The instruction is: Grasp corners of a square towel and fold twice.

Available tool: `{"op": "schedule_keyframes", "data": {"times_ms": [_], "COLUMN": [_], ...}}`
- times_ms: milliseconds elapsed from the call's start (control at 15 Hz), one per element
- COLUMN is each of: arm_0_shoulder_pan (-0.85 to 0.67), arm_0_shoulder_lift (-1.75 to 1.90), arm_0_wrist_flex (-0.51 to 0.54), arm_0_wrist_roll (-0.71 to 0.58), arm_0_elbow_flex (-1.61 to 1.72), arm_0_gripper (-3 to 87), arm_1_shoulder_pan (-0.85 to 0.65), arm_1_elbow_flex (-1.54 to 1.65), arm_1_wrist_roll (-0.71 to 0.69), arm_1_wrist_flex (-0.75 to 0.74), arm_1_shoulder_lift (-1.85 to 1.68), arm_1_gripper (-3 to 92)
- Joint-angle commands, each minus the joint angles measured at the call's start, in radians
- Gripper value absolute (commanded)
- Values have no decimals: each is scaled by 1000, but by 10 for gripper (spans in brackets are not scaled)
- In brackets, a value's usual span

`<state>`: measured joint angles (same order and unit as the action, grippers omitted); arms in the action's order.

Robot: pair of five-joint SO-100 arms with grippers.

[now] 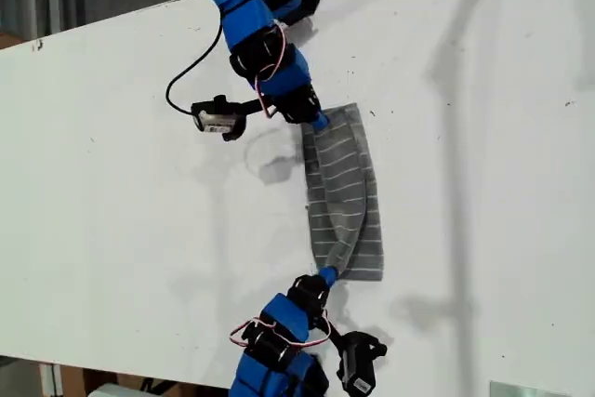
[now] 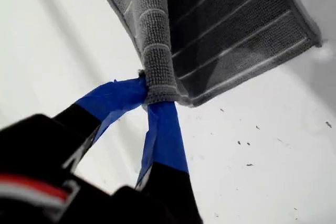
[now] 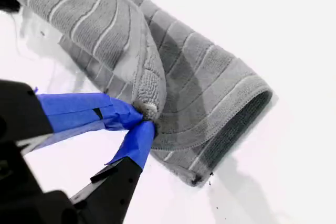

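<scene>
On the table (image 1: 112, 183), both jaws pinch towel (image 1: 346, 194) corners.

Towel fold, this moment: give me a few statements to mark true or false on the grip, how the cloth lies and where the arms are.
1. My first gripper and my second gripper each have their jaws shut on a corner of the towel. True.
2. The towel lies flat on the table in a single layer. False: part of it is lifted and doubled over the rest.
3. The towel is plain, with no pattern. False: it is grey with thin white stripes.
4. In the exterior view one arm comes in from the top edge and another arm from the bottom edge, with the towel between them. True.
5. A person's hand is holding the towel. False: no hand shows.
</scene>
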<state>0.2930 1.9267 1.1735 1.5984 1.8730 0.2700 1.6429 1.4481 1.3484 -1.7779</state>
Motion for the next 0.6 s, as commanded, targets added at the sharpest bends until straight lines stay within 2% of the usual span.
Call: {"op": "schedule_keyframes", "data": {"times_ms": [0, 267, 533], "arm_0_shoulder_pan": [-64, -66, -5], "arm_0_shoulder_lift": [170, 252, 244], "arm_0_wrist_flex": [-61, -186, -247], "arm_0_wrist_roll": [-14, 12, 37], "arm_0_elbow_flex": [132, 334, 333], "arm_0_gripper": [-1, -1, -1], "arm_1_shoulder_pan": [-77, -51, 32], "arm_1_elbow_flex": [37, 238, 357], "arm_1_wrist_roll": [-49, -11, 71], "arm_1_wrist_flex": [-3, -127, -153], "arm_1_shoulder_lift": [-87, -120, -241], "arm_1_gripper": [-1, -1, -1]}}
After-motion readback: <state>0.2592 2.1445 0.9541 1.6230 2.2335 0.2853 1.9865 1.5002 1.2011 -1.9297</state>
